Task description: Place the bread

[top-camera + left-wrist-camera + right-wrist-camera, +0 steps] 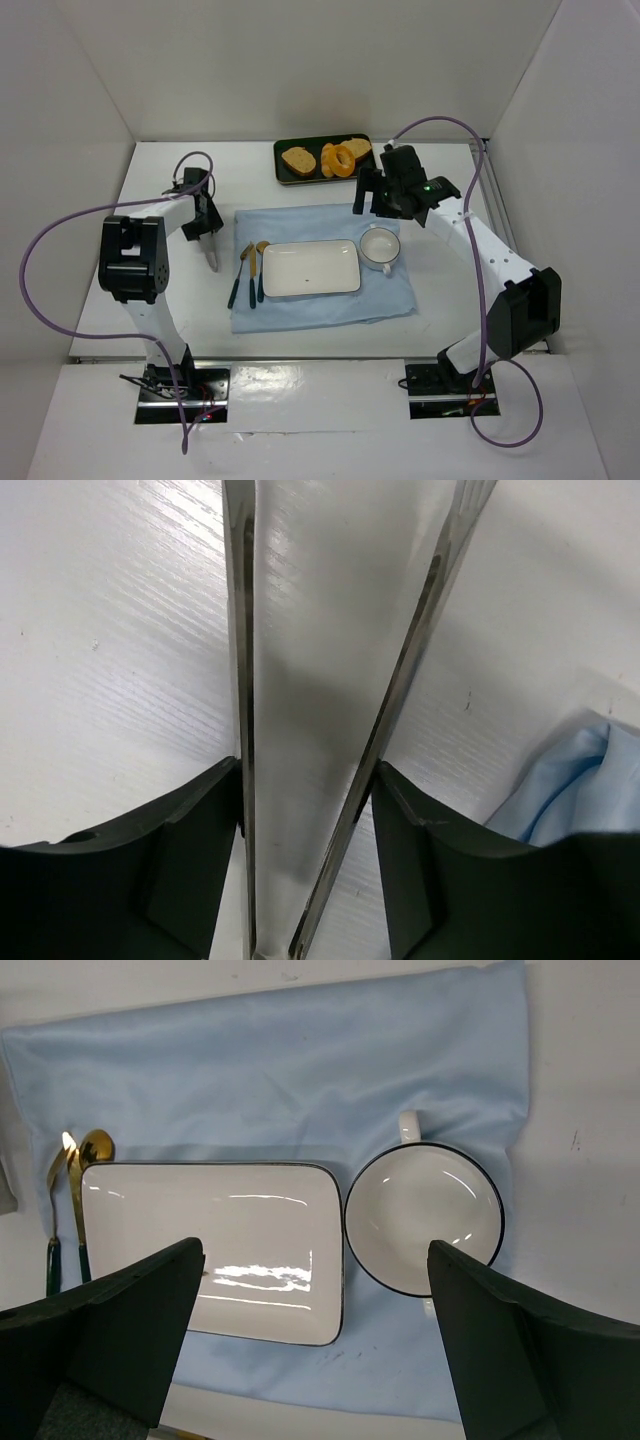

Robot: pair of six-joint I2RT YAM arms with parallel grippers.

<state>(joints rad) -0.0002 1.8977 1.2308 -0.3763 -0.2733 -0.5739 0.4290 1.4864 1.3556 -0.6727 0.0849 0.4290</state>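
Bright, even, diffuse light fills the white enclosure in the top view, which is sharp, with only faint soft shadows beside the arms. In the left wrist view glare washes the tabletop [120, 630] at upper left, and the metal strips [240, 680] gleam, a grey shadow between them. In the right wrist view white highlights streak the plate [215, 1250].

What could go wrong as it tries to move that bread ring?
1. The left gripper squeezes smooth metal tongs by their thin arms; they might slip or twist.
2. The bread leans between toast slices, so the tongs could knock or grab toast instead.
3. The right gripper, open, hovers near the cup, close to the bread; the two arms might bump there.
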